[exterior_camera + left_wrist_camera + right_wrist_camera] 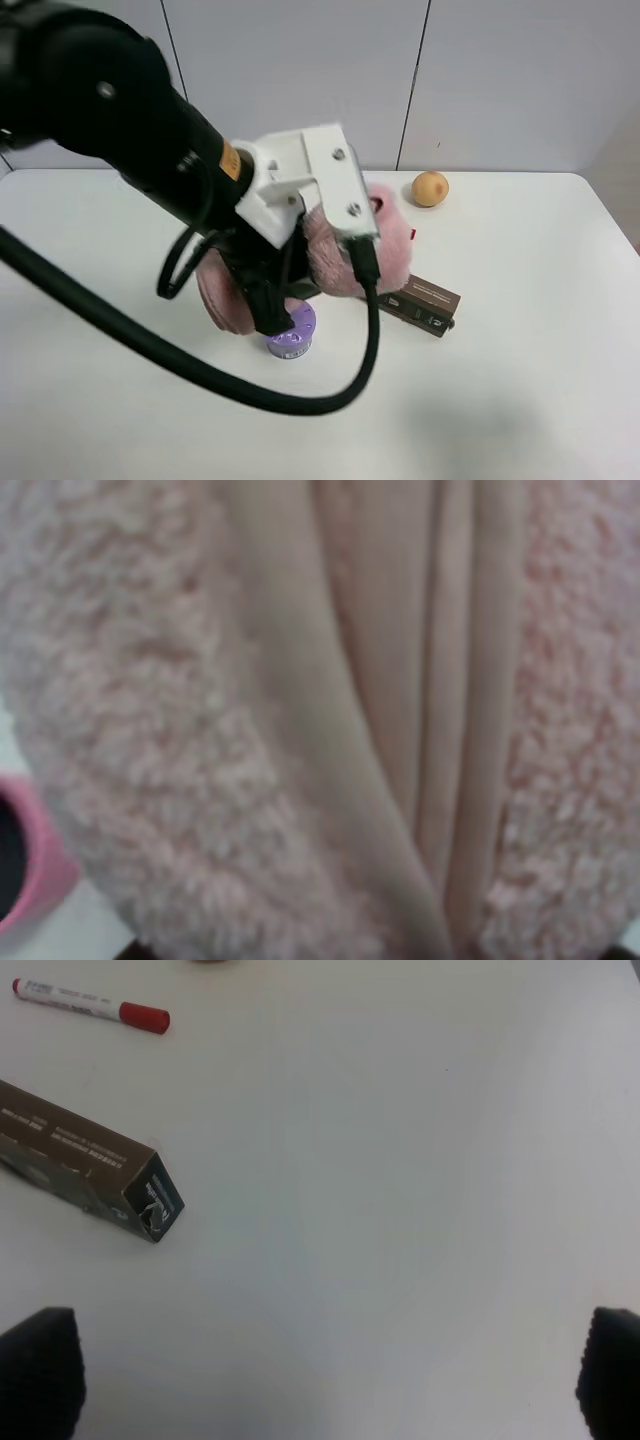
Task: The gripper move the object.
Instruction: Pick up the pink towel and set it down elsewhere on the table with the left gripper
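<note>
The white table (520, 400) is the biggest thing, and it fills the high view from side to side. Behind it is a plain pale wall (300, 60) made of panels.

One big black arm (100, 100) comes in from the far left corner and hides a lot. Its white bracket (310, 185) and black cable (180, 365) cover the middle of the pink towel (385, 250).

The towel is around the middle of the high view, under the arm. In the left wrist view the towel (300, 720) is so close that it fills nearly everything and looks blurry.

The left gripper (272, 305) is right at the towel. I cannot tell how wide it is or if it has a hold.

The right gripper (330, 1380) is wide apart with nothing in it. Only its two black tips show, above bare table (400, 1160).

There is one brown box (425, 303), just beside the towel. There is one purple tub (291, 335) by the left gripper. One round tan thing (430, 188) lies near the wall.

A pink rim (40, 875) is cut off at the edge of the left wrist view. One pen with a red cap (90, 1002) lies near the box (80, 1165).
</note>
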You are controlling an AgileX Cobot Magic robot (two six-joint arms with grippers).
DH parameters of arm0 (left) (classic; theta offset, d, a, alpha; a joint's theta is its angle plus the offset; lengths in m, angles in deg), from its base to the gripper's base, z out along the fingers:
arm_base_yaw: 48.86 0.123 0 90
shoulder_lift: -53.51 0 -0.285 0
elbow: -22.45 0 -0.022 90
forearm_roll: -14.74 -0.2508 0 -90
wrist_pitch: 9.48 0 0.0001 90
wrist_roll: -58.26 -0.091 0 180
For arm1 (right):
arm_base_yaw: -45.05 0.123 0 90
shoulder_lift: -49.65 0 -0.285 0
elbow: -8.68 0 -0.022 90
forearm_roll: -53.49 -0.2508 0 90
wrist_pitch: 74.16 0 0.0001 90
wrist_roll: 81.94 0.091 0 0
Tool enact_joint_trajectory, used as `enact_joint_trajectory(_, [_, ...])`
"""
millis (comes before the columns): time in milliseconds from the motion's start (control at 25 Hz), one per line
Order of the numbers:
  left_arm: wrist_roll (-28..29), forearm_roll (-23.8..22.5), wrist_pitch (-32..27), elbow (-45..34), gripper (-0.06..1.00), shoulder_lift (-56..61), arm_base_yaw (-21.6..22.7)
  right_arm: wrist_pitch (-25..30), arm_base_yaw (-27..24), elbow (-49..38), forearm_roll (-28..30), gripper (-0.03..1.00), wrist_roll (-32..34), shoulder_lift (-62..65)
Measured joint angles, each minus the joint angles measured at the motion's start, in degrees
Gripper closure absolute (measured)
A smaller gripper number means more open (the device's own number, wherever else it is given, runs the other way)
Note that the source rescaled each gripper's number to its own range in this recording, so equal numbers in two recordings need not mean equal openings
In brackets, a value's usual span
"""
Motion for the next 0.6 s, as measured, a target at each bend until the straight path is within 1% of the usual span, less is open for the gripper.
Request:
enact_joint_trajectory(240, [-0.1, -0.1, 2.0, 0.6, 0.93, -8.2, -3.4, 0.0, 0.0, 0.0, 0.0, -0.03, 0.0, 0.0])
enact_joint_trajectory(440, [-0.1, -0.5, 2.3, 4.1, 0.93, -12.9, -6.1, 0.0, 0.0, 0.0, 0.0, -0.03, 0.0, 0.0])
enact_joint_trajectory(600, [-0.1, -0.6, 2.7, 7.0, 0.93, -16.8, -7.0, 0.0, 0.0, 0.0, 0.0, -0.03, 0.0, 0.0])
